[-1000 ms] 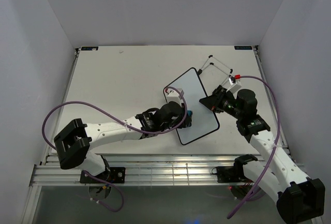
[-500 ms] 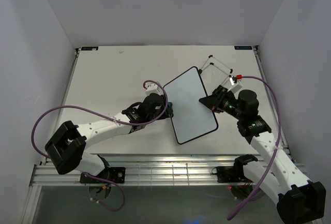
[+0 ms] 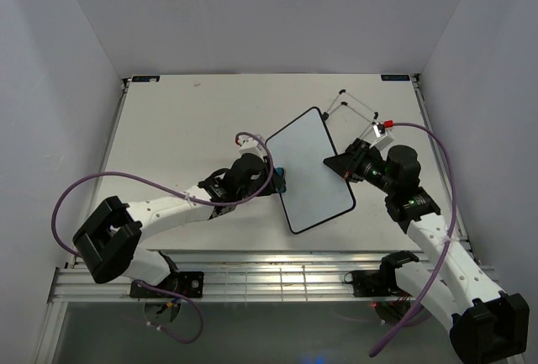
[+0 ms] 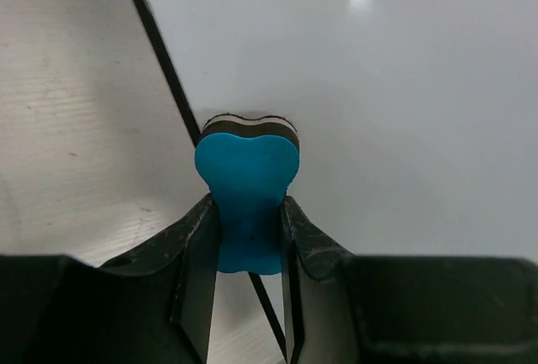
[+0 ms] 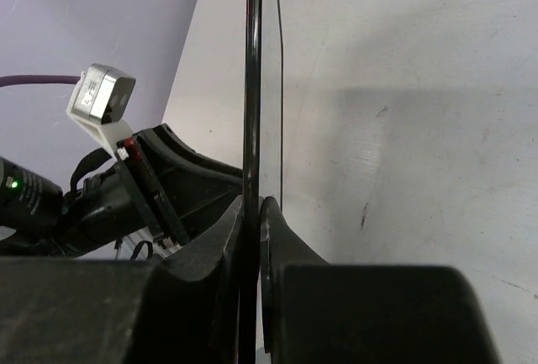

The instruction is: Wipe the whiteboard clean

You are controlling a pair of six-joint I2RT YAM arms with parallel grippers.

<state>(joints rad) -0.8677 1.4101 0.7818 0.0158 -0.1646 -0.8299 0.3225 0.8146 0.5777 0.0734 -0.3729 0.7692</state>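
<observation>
above the table (image 3: pixel 168 129), right pincer (image 5: pixel 253 208) clamps blank whiteboard (image 3: pixel 311 171); left pincer (image 4: pixel 250 238) clamps blue eraser (image 4: pixel 248 175).

Whiteboard (image 3: pixel 309 171): plain glossy white face, no marks visible, thin black frame.
Eraser (image 4: pixel 246 181): bright blue body, with a thin white layer and a black layer at its far end.
Left gripper (image 4: pixel 248 213) and right gripper (image 5: pixel 252 208): matte black fingers.
Left arm (image 3: pixel 168 208) and right arm (image 3: pixel 437 246): white shells, black joints; the right arm has a small green light (image 3: pixel 412 202).
Cables (image 3: pixel 126 174): purple.
Table (image 3: pixel 185 120): off-white, with faint grey scuffs.
Wire stand (image 3: pixel 349 103): silver-grey with black joints, with a small red piece (image 3: pixel 388 123) beside it.
Walls (image 3: pixel 252 11): pale lavender-grey.
</observation>
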